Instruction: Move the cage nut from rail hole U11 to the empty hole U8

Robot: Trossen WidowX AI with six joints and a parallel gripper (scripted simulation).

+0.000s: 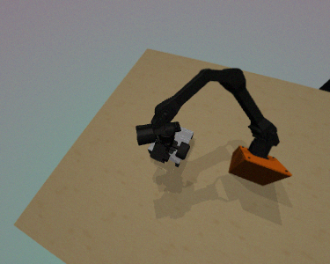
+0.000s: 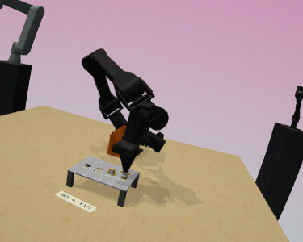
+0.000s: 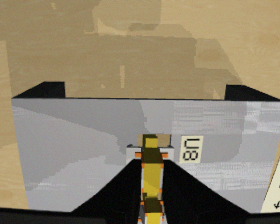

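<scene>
Cage nut (image 3: 152,156) in our gripper (image 2: 126,170) (image 3: 151,167) sits at the hole (image 3: 164,140) beside the U8 label (image 3: 191,149), our fingers clamped on it; we cannot tell whether its wings are open underneath. Around it we see the grey rail plate (image 2: 107,182) (image 3: 75,145) on dark legs, another nut (image 2: 111,171) nearby, and a paper strip (image 2: 75,201) on the wooden table (image 1: 99,194) (image 2: 30,153) (image 3: 40,50).

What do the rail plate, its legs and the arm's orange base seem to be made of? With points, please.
The rail plate (image 2: 80,169) (image 3: 75,150) looks like brushed metal, perhaps aluminium: grey with fine pale streaks. Its legs (image 2: 121,198) (image 3: 50,90) are matte black, possibly plastic or painted metal. The orange base (image 1: 254,169) (image 2: 115,143) seems painted metal or plastic, smooth and even in colour; I cannot tell which.
</scene>
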